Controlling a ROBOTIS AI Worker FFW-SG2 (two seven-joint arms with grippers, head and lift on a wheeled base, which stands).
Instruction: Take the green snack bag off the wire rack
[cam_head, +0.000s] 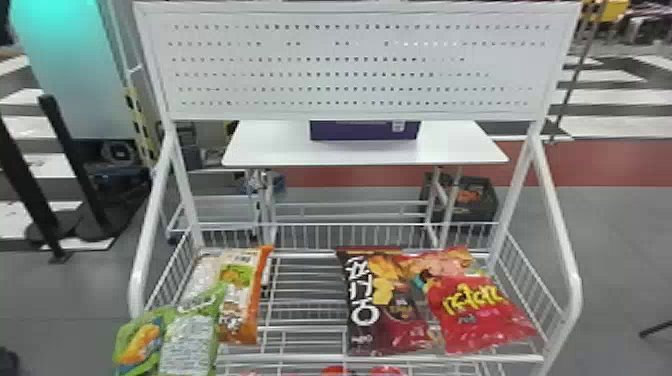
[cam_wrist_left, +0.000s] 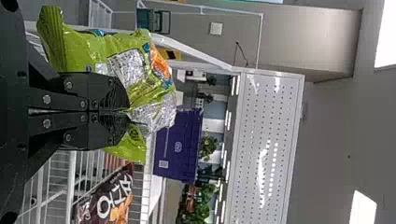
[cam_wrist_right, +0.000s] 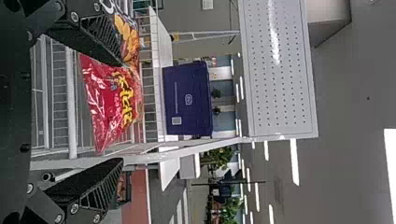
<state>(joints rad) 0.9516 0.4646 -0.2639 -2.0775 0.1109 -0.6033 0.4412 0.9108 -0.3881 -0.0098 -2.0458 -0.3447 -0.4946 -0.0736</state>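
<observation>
Wire rack (cam_head: 300, 358), left fingers (cam_wrist_left: 100, 93) pinching green snack bag (cam_head: 187, 345), partly hidden, right fingers (cam_wrist_right: 88, 186) apart

Four upper snack bags (cam_head: 357, 290), one wire rack (cam_head: 300, 358), one table (cam_head: 275, 150), one box (cam_head: 362, 132).
One green bag (cam_head: 187, 345), one orange-and-white bag (cam_head: 242, 300), one dark bag (cam_head: 395, 320), one red bag (cam_head: 480, 317); red items (cam_head: 387, 371) below the front edge cannot be counted.

Your wire rack (cam_head: 310, 358) bore an orange-edged bag (cam_head: 246, 300) beyond your left gripper (cam_wrist_left: 128, 111), a dark bag (cam_head: 372, 320) to that gripper's right, and one red bag (cam_head: 480, 320) ahead of your right gripper (cam_wrist_right: 123, 112).
</observation>
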